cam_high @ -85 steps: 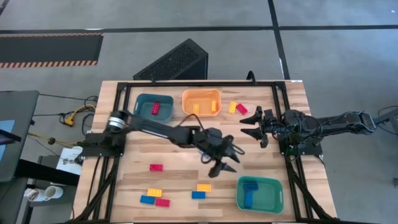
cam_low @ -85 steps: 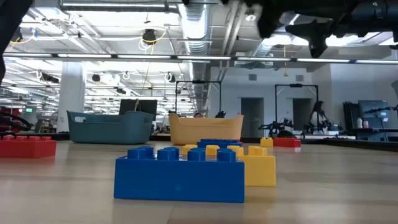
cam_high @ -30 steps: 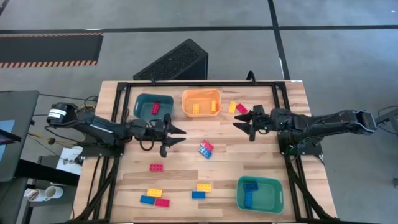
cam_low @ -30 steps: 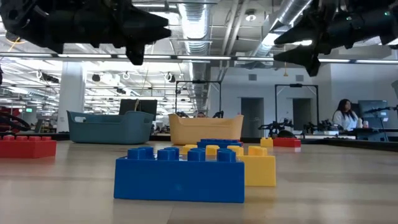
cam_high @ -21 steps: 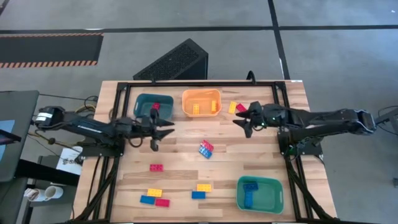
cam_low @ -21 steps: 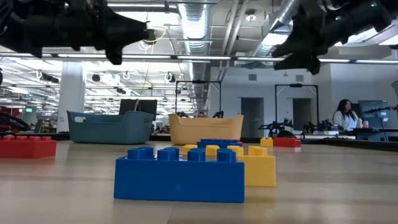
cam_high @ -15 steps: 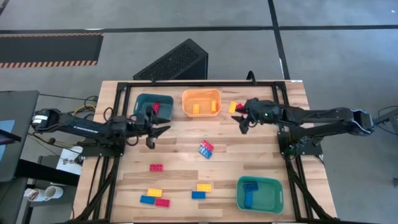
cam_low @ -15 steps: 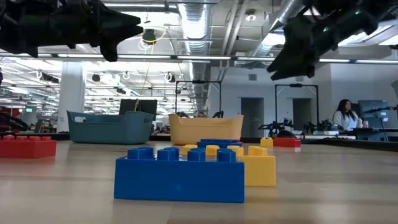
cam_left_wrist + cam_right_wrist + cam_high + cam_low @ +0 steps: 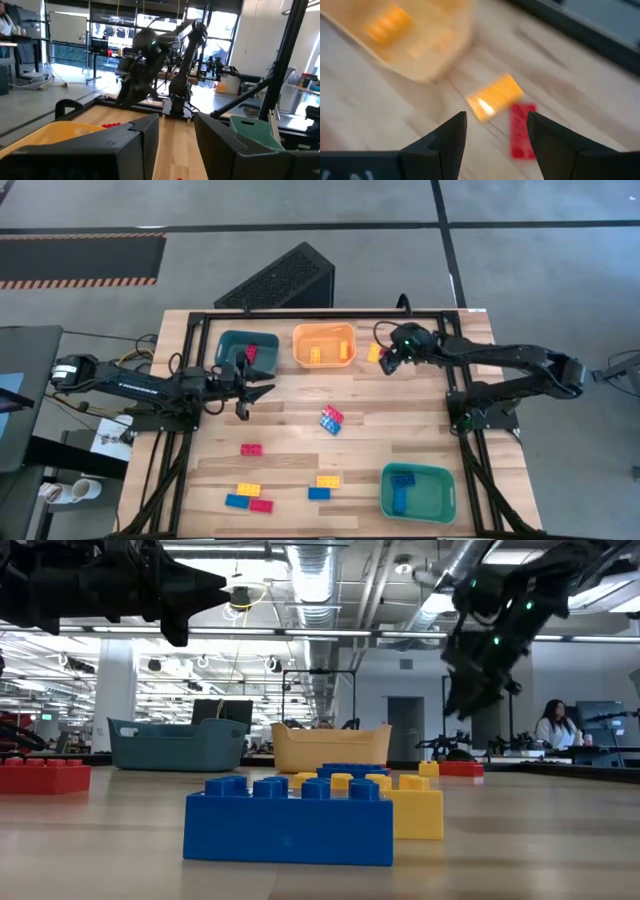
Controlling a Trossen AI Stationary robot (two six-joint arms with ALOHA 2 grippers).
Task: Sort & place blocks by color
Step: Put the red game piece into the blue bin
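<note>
The whole table [image 9: 300, 430] is seen from straight overhead. From table height, a blue block [image 9: 288, 818] is seen close, facing the room. The orange bin [image 9: 60, 132] at 12 o'clock is shared by overhead, low and left wrist views. A yellow block [image 9: 495, 96] is viewed closely from the right wrist.

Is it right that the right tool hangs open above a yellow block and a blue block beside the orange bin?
Not quite: the block next to the yellow block is red, not blue, as the right wrist view shows. The rest holds: the right tool hangs open above the pair, beside the orange bin.
</note>
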